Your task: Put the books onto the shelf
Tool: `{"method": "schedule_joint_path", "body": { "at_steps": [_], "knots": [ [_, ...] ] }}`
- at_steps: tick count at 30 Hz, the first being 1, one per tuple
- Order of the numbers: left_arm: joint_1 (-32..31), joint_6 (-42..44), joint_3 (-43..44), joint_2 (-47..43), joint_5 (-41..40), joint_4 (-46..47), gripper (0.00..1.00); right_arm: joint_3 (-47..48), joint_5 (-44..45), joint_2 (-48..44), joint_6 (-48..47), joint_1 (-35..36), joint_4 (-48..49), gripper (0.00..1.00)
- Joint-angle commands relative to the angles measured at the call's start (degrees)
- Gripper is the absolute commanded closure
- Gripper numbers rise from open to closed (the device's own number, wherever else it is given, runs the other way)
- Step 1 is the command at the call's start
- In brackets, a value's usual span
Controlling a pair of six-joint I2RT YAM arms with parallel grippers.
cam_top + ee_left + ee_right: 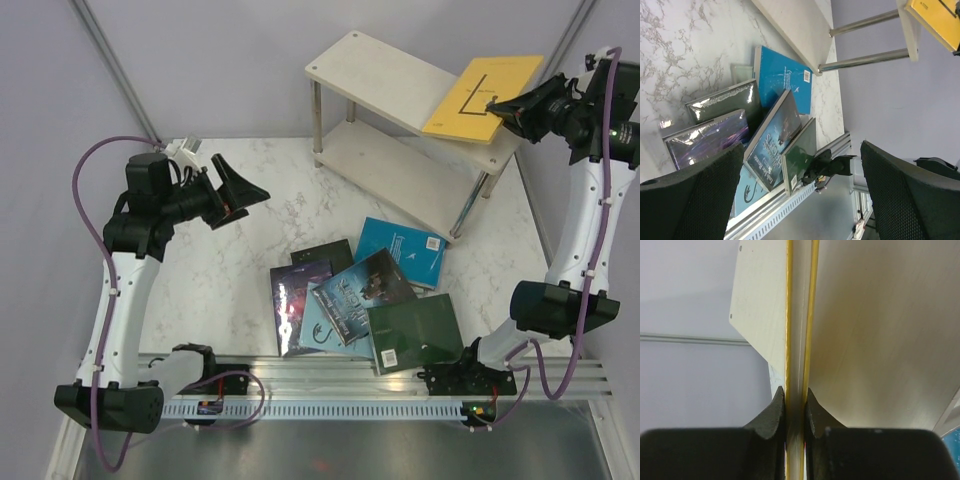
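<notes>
Two arms are showing from above: one is stretching high, right pincer (pixel 497 103) clamping the yellow book (pixel 478 95) over the shelf (pixel 380 75) top. Left-wrist view: left pincer (pixel 802 150) is hanging released, glossy books (pixel 775 135) lying overlapped beyond its tips. Right-wrist view: fingers (pixel 772 410) are pinching the book's yellow edge.

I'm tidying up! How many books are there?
7: yellow on the shelf, in right tool; cyan, black, purple, dark blue, pale, green piled on table. Others may hide.

Counter and enclosure.
A white marble-patterned counter (pixel 225 290) is bordered at its near edge by a slotted aluminium rail (pixel 330 385); pale lilac wall panels (pixel 220 60) and slanted grey metal poles (pixel 115 68) stand behind.
</notes>
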Motion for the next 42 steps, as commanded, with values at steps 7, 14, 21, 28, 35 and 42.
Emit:
{"method": "schedule_joint_path", "body": {
  "at_steps": [7,14,21,28,35,42],
  "knots": [
    [0.2,3.9,-1.1,-1.7,-1.5,-1.8,0.01,0.5,8.9,1.0,-1.7,0.3,-5.1,1.00],
    [0.0,4.4,-2.1,-2.4,-1.8,-2.5,0.01,-3.3,14.4,0.0,-5.3,0.3,-10.6,0.41],
    [-0.3,4.7,-1.5,-1.4,-2.2,-2.8,0.01,4.8,20.6,2.7,-9.7,0.2,-18.7,0.02],
    [-0.6,5.3,-1.8,-0.9,-3.5,-3.4,0.02,4.6,26.9,0.6,-14.1,-0.5,-23.2,0.02],
    [-0.8,6.4,-6.5,0.6,-9.4,-6.3,0.02,12.0,41.6,-6.9,-18.4,11.7,-22.5,0.05],
    [-10.0,7.3,-13.7,4.6,-14.2,-5.1,0.03,-22.8,21.5,-28.1,-13.9,33.7,0.6,0.02]
  ]
}}
